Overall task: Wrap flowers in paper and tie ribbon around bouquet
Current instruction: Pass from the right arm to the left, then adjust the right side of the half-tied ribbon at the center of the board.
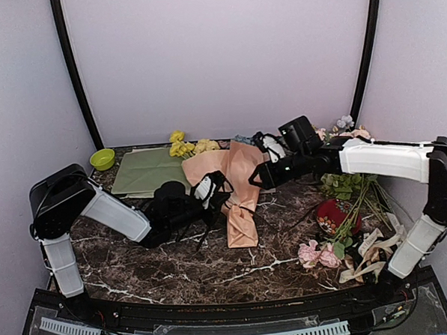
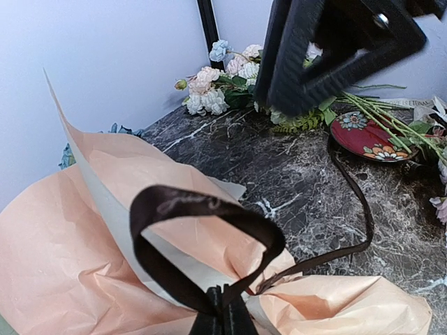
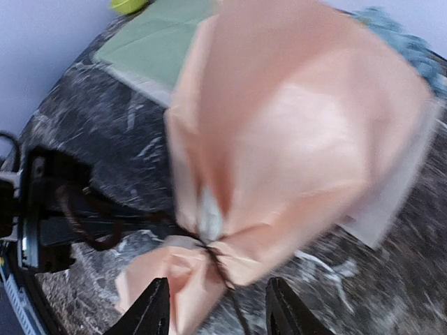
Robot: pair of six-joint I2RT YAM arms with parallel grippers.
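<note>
The bouquet [image 1: 236,189] lies mid-table, a peach-pink paper [image 2: 63,258] cone pinched at the waist. Yellow flowers [image 1: 185,146] and a blue head [image 3: 399,38] show at its wide far end. The thin dark ribbon [image 2: 202,206] goes round the waist. My left gripper [image 2: 225,306] is shut on a standing loop of it. A ribbon tail [image 2: 363,209] trails over the marble toward the right. My right gripper [image 3: 218,314] hovers just right of the waist, open, fingers [image 3: 150,310] empty in the air above the ribbon.
A green sheet [image 1: 145,171] and a lime bowl [image 1: 101,159] are at the back left. On the right lie a red dish [image 1: 332,214], green stems [image 1: 352,187], pink roses [image 1: 318,254] and cream ribbons [image 1: 370,253]. More roses [image 2: 209,87] sit against the back wall.
</note>
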